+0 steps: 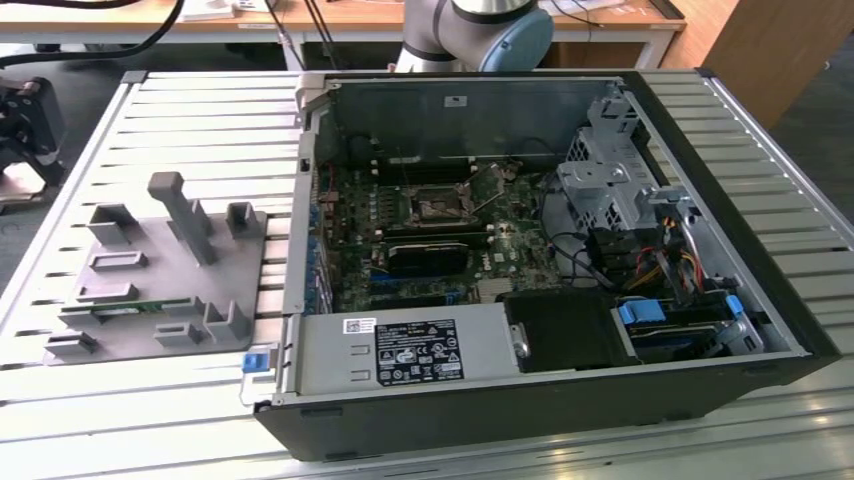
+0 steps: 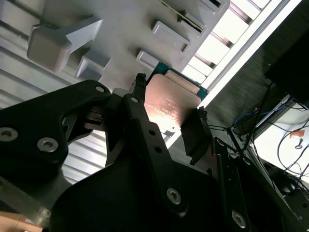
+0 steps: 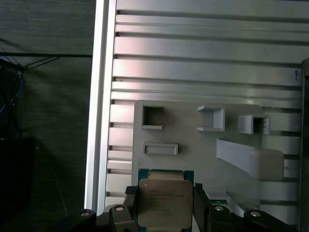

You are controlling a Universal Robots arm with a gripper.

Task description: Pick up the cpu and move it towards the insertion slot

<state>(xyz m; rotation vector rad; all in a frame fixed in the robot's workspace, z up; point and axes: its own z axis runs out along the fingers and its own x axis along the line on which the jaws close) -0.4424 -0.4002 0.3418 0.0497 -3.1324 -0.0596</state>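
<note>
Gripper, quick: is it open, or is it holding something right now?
Gripper: shut on the cpu, which sits between its two fingers in both wrist views.

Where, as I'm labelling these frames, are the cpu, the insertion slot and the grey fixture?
cpu (image 3: 164, 200): first wrist view, middle of its silver top.
insertion slot (image 1: 438, 207): exterior view, its dark centre.
grey fixture (image 1: 167, 280): exterior view, bare part of its flat base.

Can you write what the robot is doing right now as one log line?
pincer: shut on cpu | cpu: held over grey fixture | insertion slot: inside open computer case, dark centre showing
</note>
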